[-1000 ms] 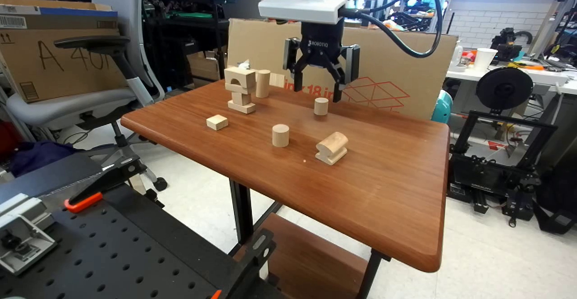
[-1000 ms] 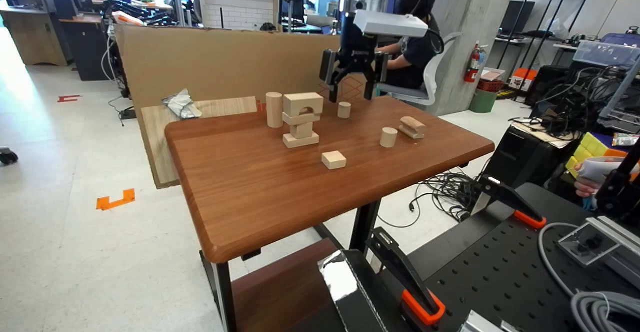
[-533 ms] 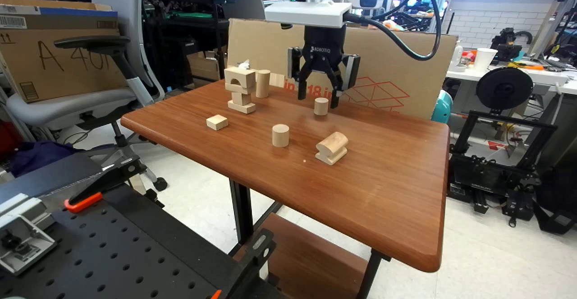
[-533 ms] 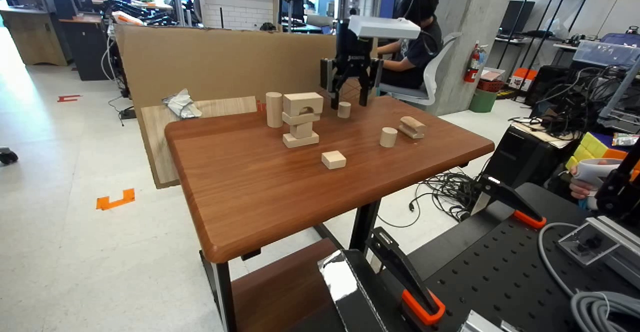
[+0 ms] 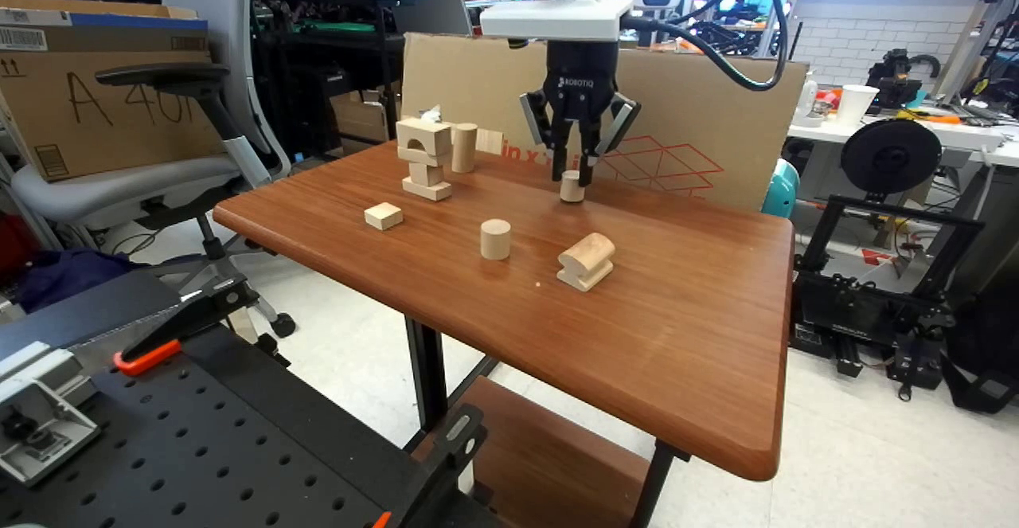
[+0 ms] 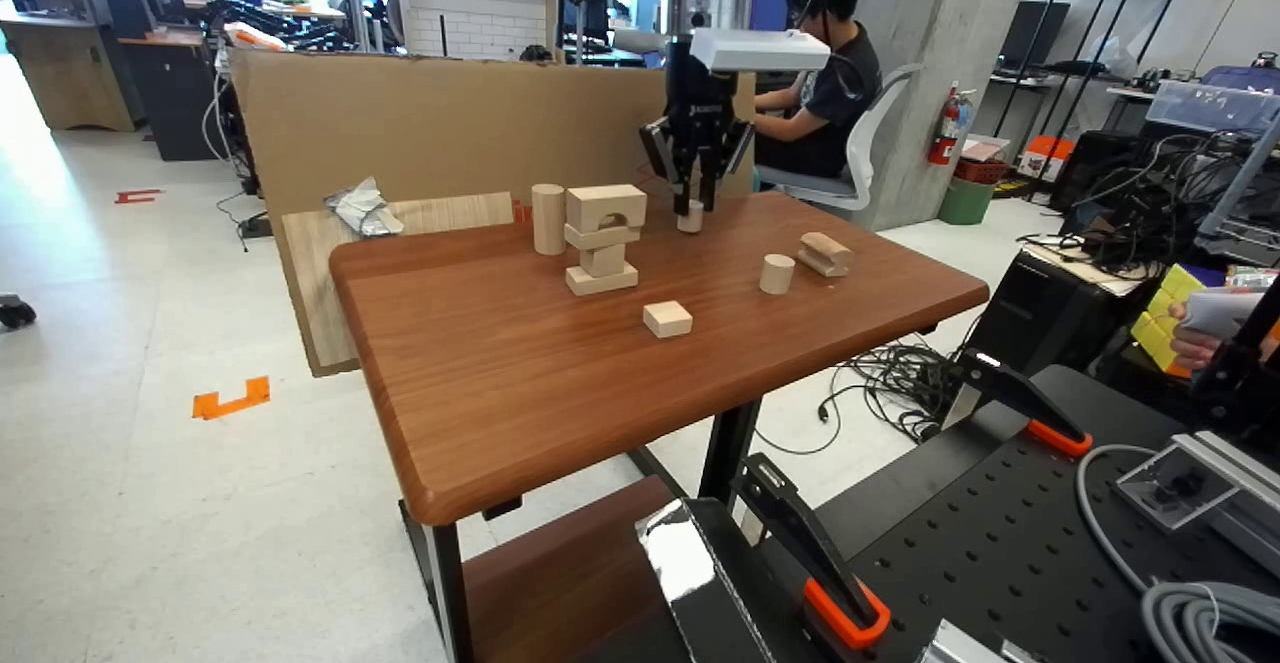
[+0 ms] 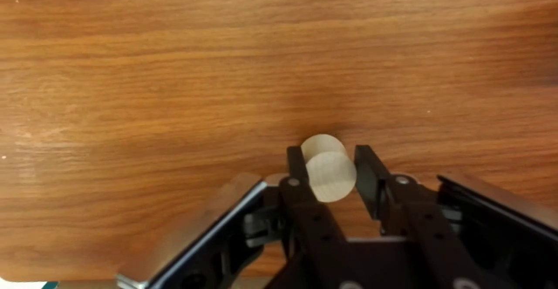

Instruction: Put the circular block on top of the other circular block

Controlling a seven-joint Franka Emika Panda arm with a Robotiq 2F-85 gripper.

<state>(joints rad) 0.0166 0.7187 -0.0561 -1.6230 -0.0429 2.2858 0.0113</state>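
Note:
The circular block (image 5: 571, 191), a short pale cylinder, stands upright near the table's far edge, close to the cardboard. My gripper (image 5: 571, 176) points down over it and is shut on its upper part. In the wrist view a finger lies against each side of the circular block (image 7: 331, 175), whose round top faces the camera. It appears to rest on the wood. The other circular block (image 5: 495, 240) stands upright and alone toward the near edge, apart from the gripper; both exterior views show it.
A stack with an arch (image 5: 424, 140) and a taller cylinder (image 5: 465, 150) stand at one side of the table. A flat square block (image 5: 384, 216) lies near that stack. A round-topped block piece (image 5: 587, 261) lies beside the other circular block. Cardboard (image 5: 685, 114) rises behind the table.
The gripper has come down over the circular block and its fingers have drawn together from wide apart onto it. The block has shifted slightly. The other blocks have stayed put.

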